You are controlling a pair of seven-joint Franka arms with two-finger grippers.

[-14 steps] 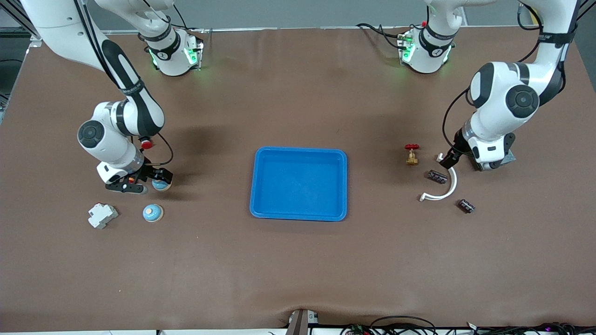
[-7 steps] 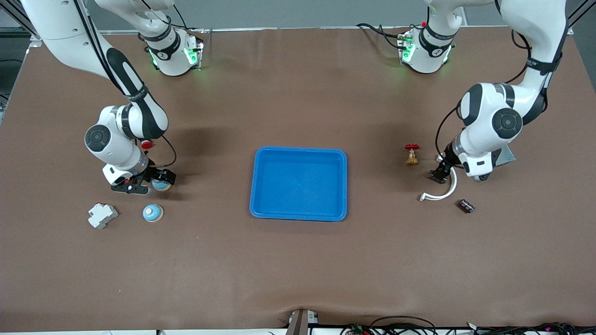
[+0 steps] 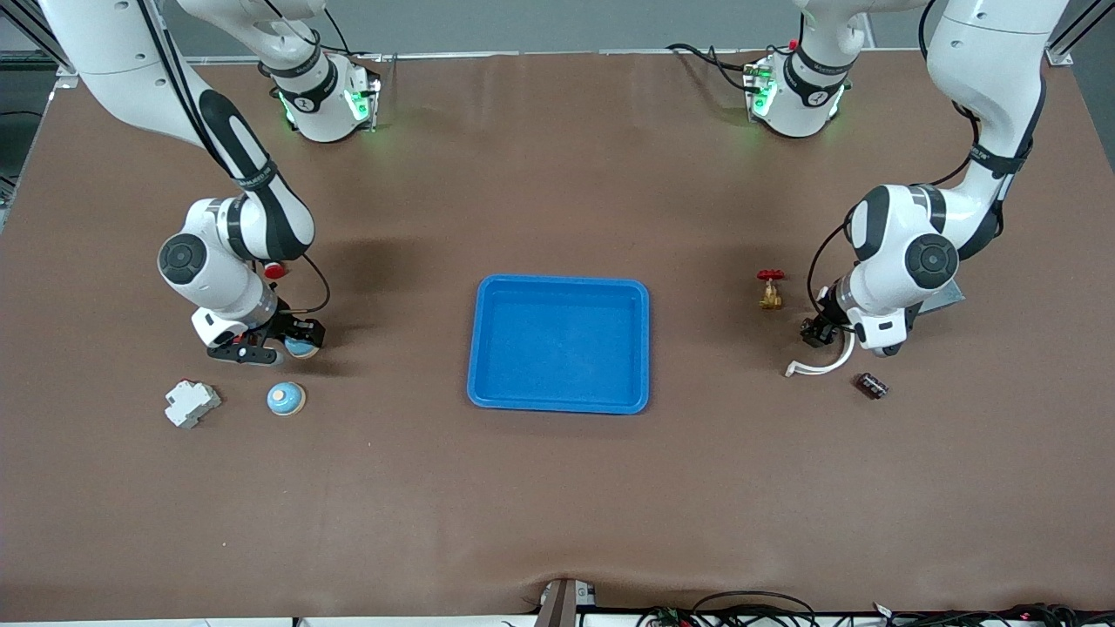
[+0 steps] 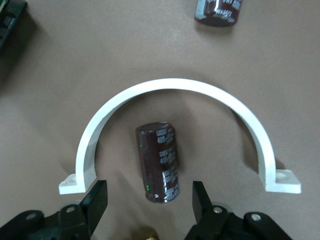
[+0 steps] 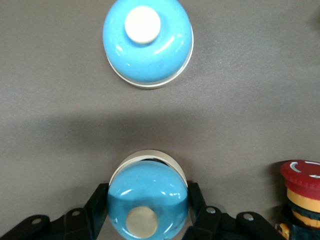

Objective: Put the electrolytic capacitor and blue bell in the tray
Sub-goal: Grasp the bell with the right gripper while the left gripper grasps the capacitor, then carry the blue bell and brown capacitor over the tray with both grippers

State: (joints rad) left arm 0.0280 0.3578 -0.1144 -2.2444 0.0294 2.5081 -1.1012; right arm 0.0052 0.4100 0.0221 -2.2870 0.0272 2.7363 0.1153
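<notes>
A: Where does the right gripper (image 3: 277,343) sit?

B: Low over the counter (image 3: 557,488) toward the right arm's end, its fingers (image 5: 97,207) pressed on either side of a blue bell (image 5: 148,206). That bell looks tipped, its cream base showing at the bell's 12 o'clock in the right wrist view.

A: Anything around it?

B: A second blue bell (image 3: 286,398) stands apart from it, nearer the front camera. A grey-white block (image 3: 192,403) lies at that bell's 9 o'clock in the front view. A red-capped button (image 5: 301,192) stands just beside the gripper.

A: And the left gripper (image 3: 815,333)?

B: Down toward the left arm's end, fingers (image 4: 97,200) spread, one on each side of an electrolytic capacitor (image 4: 159,162) without touching it. The capacitor lies flat inside the arc of a white curved clamp (image 4: 180,87).

A: Farther out?

B: A second capacitor (image 3: 872,385) lies outside the clamp, nearer the front camera. A small red-handled valve (image 3: 770,288) stands at about 10 o'clock from the gripper in the front view. The blue tray (image 3: 559,343) sits mid-counter between the two arms, nothing in it.
</notes>
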